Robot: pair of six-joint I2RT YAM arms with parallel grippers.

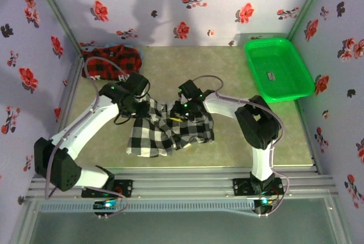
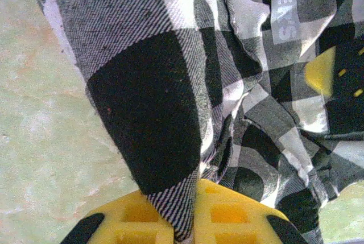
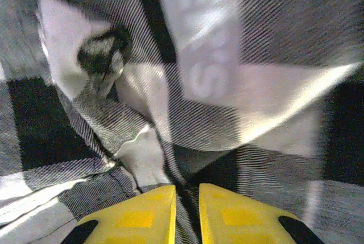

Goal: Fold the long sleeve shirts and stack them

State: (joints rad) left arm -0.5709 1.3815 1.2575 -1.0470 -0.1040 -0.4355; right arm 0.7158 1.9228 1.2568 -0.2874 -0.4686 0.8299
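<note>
The black-and-white checked shirt (image 1: 170,130) hangs bunched between both grippers near the middle of the table, its lower part resting on the surface. My left gripper (image 1: 132,105) is shut on its left upper edge; the cloth (image 2: 148,107) is pinched between the yellow fingers (image 2: 136,221). My right gripper (image 1: 185,107) is part open on the right upper edge, with cloth (image 3: 187,141) between its yellow fingers (image 3: 148,215). The red-and-black plaid shirt (image 1: 112,62) with white lettering lies crumpled at the back left corner.
A green plastic basket (image 1: 277,69) stands at the back right. Flowered walls close in the table on three sides. Bare olive tabletop (image 1: 193,67) lies between the plaid shirt and the basket.
</note>
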